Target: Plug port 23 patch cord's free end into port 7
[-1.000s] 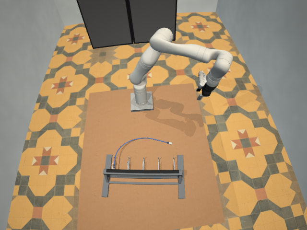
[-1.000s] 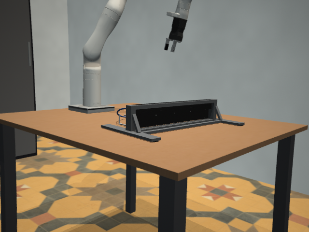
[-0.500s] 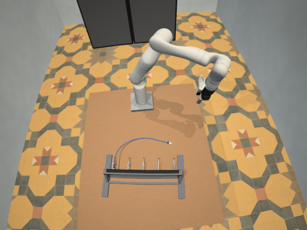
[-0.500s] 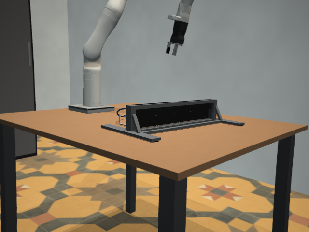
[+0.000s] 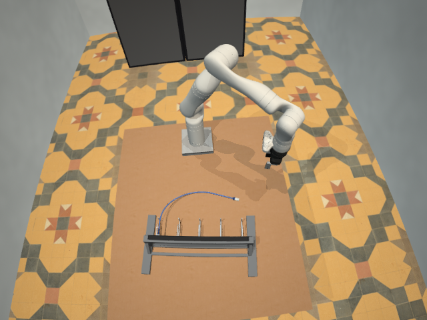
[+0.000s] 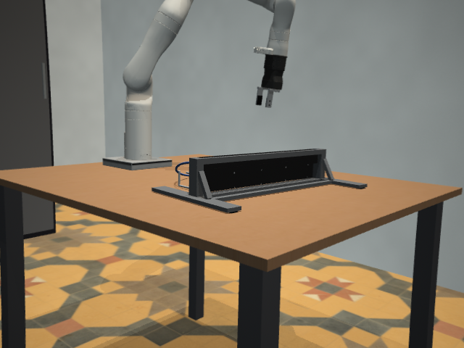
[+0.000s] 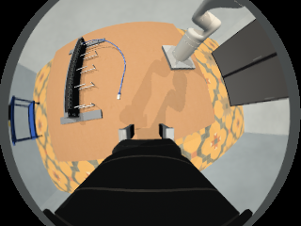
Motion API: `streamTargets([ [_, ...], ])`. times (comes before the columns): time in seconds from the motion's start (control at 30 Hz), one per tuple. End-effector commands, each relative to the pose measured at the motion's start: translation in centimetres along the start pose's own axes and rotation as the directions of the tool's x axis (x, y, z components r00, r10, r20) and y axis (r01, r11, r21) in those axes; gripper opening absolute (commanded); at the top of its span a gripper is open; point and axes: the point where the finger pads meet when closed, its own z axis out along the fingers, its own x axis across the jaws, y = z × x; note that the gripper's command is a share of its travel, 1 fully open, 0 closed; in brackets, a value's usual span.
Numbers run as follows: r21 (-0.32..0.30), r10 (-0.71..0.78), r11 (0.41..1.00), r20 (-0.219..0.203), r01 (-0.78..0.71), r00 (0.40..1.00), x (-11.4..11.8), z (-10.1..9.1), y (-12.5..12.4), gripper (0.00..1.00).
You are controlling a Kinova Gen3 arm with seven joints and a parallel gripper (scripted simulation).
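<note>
The top view looks steeply down from above the brown wooden tabletop [image 5: 207, 289] [image 6: 239, 228] [image 7: 146, 42]; the exterior looks across it from a low corner, nearer; the wrist looks out past the black two-finger tool [image 5: 273, 161] [image 6: 264, 98] [image 7: 147, 132]. All share the tabletop.

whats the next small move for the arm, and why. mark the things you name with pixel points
Probably carry the open gripper [image 5: 271, 166] [image 6: 264, 98] [image 7: 146, 129] over toward the cord's white plug [image 5: 234, 199] [image 7: 118, 96], staying high for now: the plug lies loose on the table [image 5: 193, 293] [image 6: 239, 228] [image 7: 94, 146], and the fingers hang well off to one side.
</note>
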Motion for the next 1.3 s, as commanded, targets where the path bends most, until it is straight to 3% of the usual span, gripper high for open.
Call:
streamTargets([
  [0.0,0.000,0.031,1.000,0.015,-0.031,0.999,-2.7,2.3,-2.1,1.00],
  [0.2,-0.016,0.052,0.999,0.037,-0.052,0.998,-5.0,5.1,-4.0,1.00],
  [0.43,-0.036,0.099,0.995,0.083,-0.097,0.992,-8.8,9.6,-8.6,1.00],
  [0.63,-0.048,0.125,0.992,0.112,-0.120,0.986,-10.6,12.3,-11.9,1.00],
  [0.93,-0.054,0.149,0.988,0.127,-0.143,0.981,-11.2,13.5,-13.7,1.00],
  [1.27,-0.054,0.147,0.989,0.129,-0.141,0.981,-11.4,13.5,-13.9,1.00],
])
